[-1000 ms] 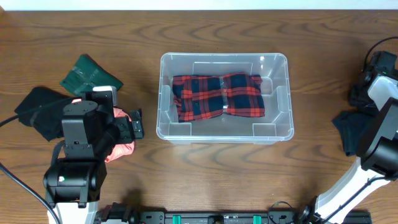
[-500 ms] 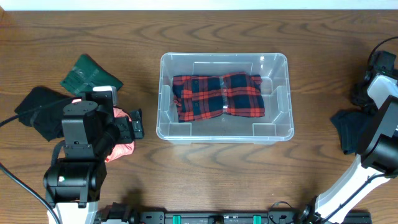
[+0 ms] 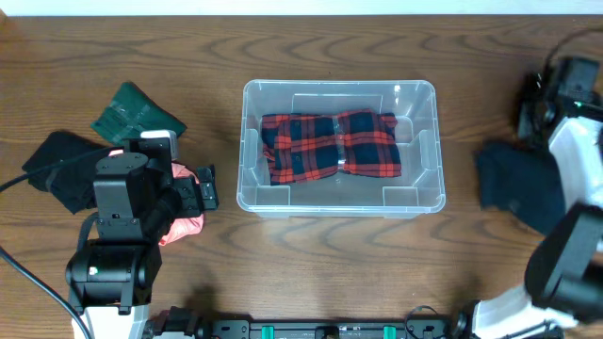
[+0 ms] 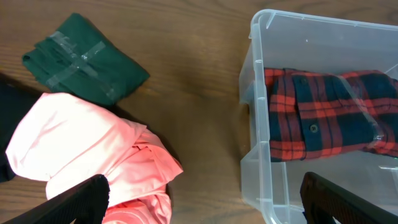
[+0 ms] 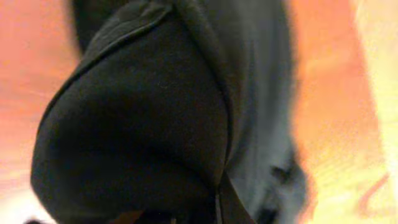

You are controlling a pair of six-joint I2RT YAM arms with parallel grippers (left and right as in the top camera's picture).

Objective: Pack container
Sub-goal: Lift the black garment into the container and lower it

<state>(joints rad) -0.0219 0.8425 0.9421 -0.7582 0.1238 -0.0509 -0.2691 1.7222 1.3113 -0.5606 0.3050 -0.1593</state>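
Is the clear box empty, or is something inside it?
Not empty: a folded red plaid shirt lies on the bottom of the container, with room left around it.

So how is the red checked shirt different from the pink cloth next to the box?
The red-and-navy checked shirt has a pattern; the pink cloth is plain. The shirt lies folded inside the clear plastic container; the pink cloth sits outside on the brown wooden table. The shirt looks neat; the pink cloth is crumpled. Both are soft fabric.
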